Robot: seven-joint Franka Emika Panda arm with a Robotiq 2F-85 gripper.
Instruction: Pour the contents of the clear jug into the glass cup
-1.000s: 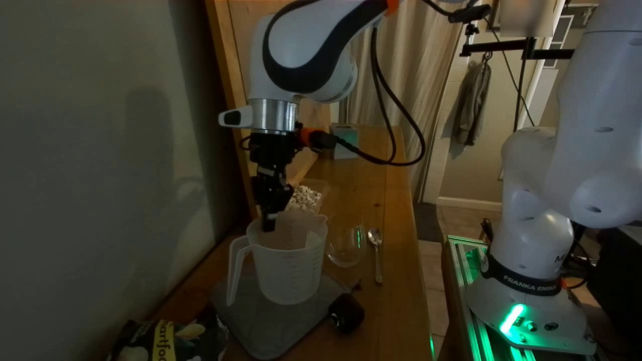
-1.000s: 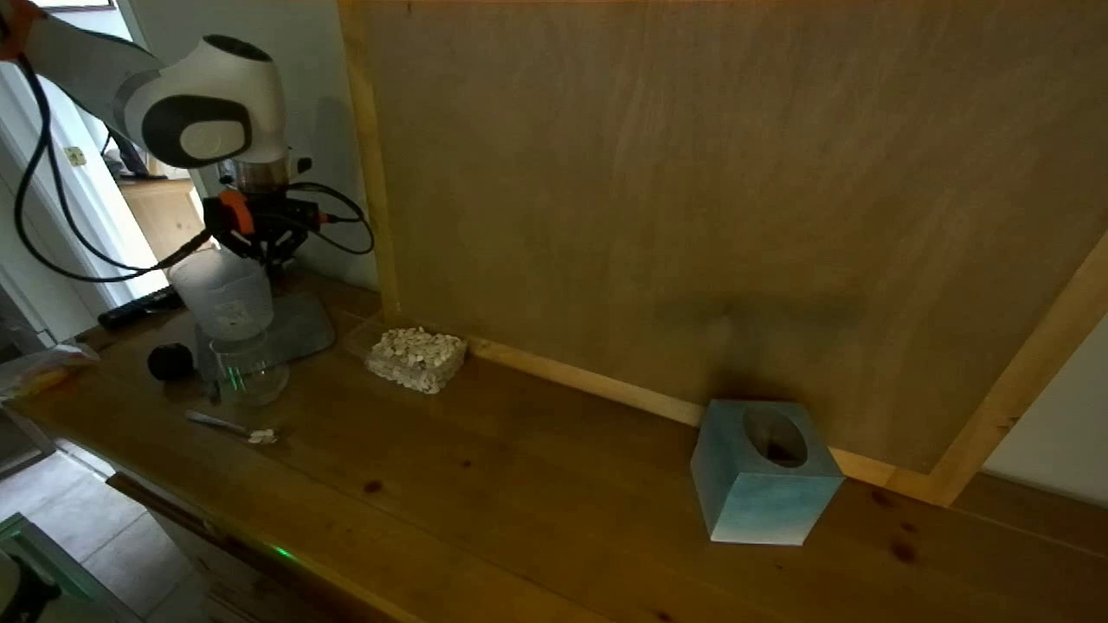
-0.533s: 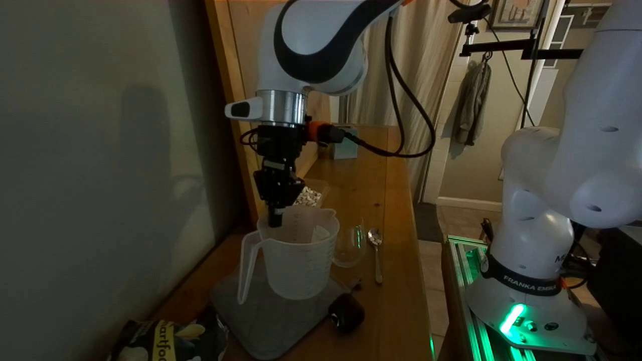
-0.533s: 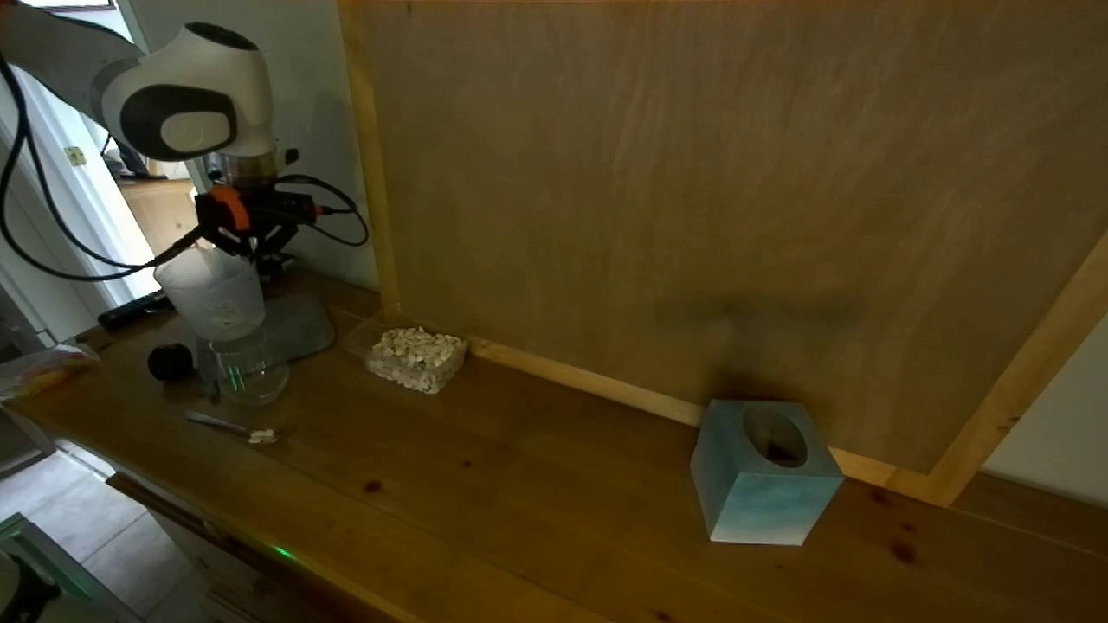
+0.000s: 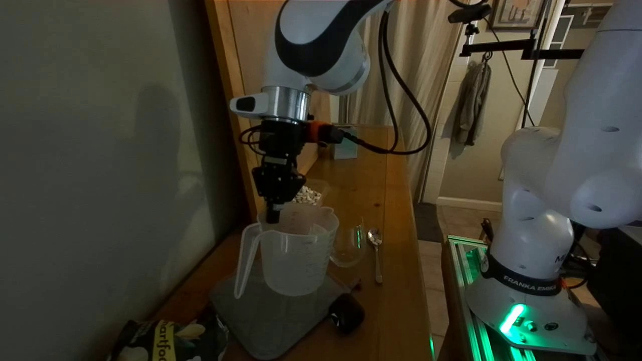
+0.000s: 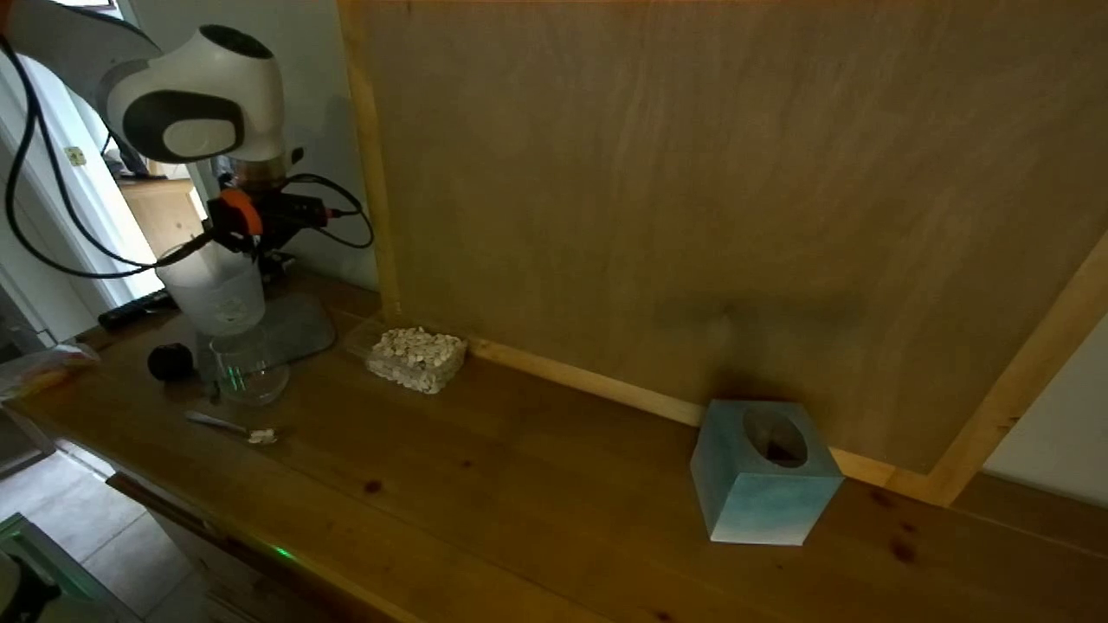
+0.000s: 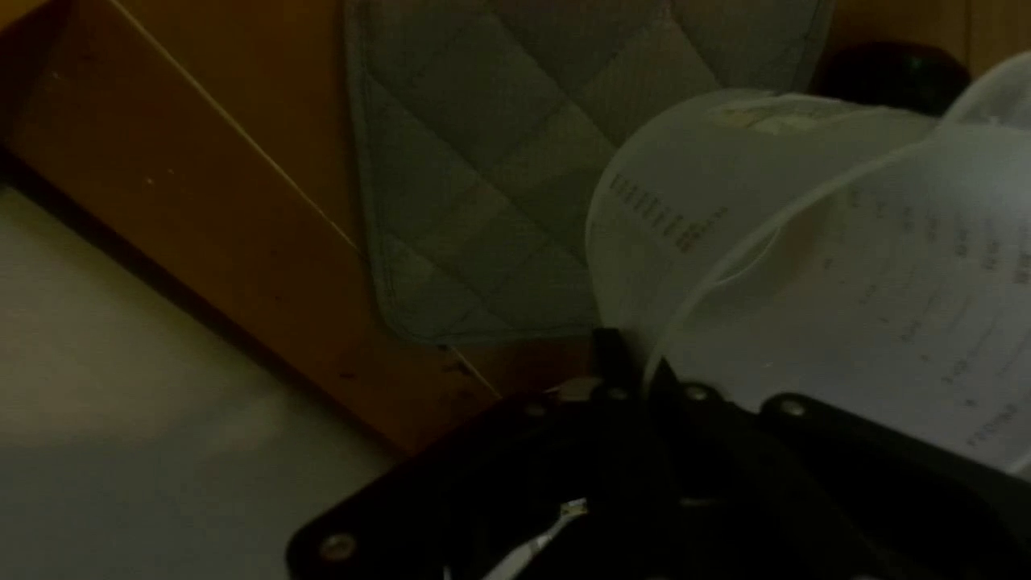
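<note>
The tool pinches a translucent measuring jug by its rim. A clear drinking glass stands near it.

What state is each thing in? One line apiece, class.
Clear jug: gripped by its rim, mouth up; contents unclear.
Gripper: shut on that rim.
Glass cup: upright, seemingly empty.
Spoon: lying, pale bits on bowl.
Clear container: holding pale lumps.
Blue box: upright, top opening uncovered.
Snack bag: closure unclear.
Base light: lit green.

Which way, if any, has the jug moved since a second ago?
Yes: in an exterior view, the jug has shifted rightward and slightly up the picture, nearer there to the unmoved spoon.
</note>
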